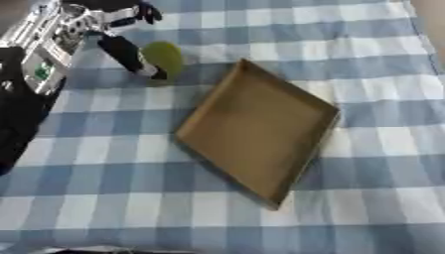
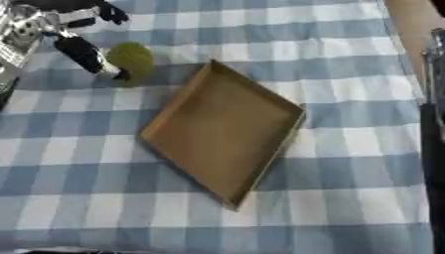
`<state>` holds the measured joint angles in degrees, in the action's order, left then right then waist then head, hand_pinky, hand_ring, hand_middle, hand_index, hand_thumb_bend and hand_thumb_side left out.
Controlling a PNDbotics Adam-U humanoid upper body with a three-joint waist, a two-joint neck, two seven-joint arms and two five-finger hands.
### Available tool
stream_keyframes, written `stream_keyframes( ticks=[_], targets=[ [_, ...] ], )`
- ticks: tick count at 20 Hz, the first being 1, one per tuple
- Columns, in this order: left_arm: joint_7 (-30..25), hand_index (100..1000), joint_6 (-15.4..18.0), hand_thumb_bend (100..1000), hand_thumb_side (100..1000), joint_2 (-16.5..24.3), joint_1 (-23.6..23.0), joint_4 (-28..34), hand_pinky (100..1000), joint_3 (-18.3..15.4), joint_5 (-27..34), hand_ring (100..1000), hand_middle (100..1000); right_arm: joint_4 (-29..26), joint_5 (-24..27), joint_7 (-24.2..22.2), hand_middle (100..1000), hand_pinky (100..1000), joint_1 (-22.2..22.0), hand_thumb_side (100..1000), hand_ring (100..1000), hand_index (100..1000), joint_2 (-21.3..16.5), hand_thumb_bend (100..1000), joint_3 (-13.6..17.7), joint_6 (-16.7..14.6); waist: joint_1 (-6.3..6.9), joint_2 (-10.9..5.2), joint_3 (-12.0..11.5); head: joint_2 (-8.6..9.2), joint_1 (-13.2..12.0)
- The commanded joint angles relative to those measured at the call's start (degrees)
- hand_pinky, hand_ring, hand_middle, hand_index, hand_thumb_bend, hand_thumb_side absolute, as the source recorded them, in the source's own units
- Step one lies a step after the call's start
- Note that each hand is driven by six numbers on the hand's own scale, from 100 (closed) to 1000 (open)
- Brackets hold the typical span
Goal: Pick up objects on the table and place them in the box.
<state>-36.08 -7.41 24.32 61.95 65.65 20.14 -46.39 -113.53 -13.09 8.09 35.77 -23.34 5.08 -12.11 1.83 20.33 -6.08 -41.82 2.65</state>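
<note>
Worktop [image 1: 382,208] w/ blue-and-white checked cloth, soft fabric, fills both views. 1 box [image 1: 257,130]: shallow open tray, brown cardboard, rectangular, low walls, nothing visible inside. Sits roughly mid-worktop, turned askew to the cloth's checks; long axis runs from far-centre toward the near edge, one corner pointing at the near edge, another at the far edge. Left arm, black w/ silver joints, comes in at far-left corner. Left hand [image 1: 130,52] reaches down there, fingers [image 1: 139,62] black, spread wide open; only the thumb is by the left side of the green object [image 1: 165,58], the others stand clear of it, but can't tell if the thumb actually touches. 1 green object: rounded, oval-ish, yellow-green, matte look, long axis roughly far-to-near, near far-left corner, just beside the box's far-left wall, apart from it. Right edge of right eye view: dark arm part [image 2: 433,124], right hand not seen.
</note>
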Motion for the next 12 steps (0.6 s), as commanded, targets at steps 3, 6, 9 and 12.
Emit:
stream_keyframes(
  ticks=[3,6,9,12],
  targets=[
    [1.1,949,-1.09,629,400,-0.18,1.65,-2.53,965,-1.64,-0.71,921,832,-1.06,0.47,-0.19,616,899,1.0,535,902,835,-0.41,100,0.04,-0.15,-0.23,-1.25,0.14,0.46,-0.44],
    [1.47,942,-1.33,612,403,-0.79,1.67,-4.63,959,-2.38,-1.34,915,808,-1.06,0.55,-0.15,616,900,1.13,535,903,836,-0.29,100,0.01,-0.16,-0.32,-1.11,0.25,0.61,-0.54],
    [1.53,924,-0.98,580,398,-1.2,1.62,-6.01,933,-2.7,-1.8,885,765,-1.06,0.6,-0.13,616,900,1.2,535,904,836,-0.23,100,-0.01,-0.11,-0.37,-0.99,0.33,0.67,-0.5],
    [0.98,905,-0.33,551,393,-1.57,1.57,-6.93,915,-2.75,-2.05,860,742,-1.06,0.63,-0.02,616,900,1.29,535,904,835,-0.15,100,0.0,-0.06,-0.43,-0.92,0.44,0.69,-0.56]
  ],
)
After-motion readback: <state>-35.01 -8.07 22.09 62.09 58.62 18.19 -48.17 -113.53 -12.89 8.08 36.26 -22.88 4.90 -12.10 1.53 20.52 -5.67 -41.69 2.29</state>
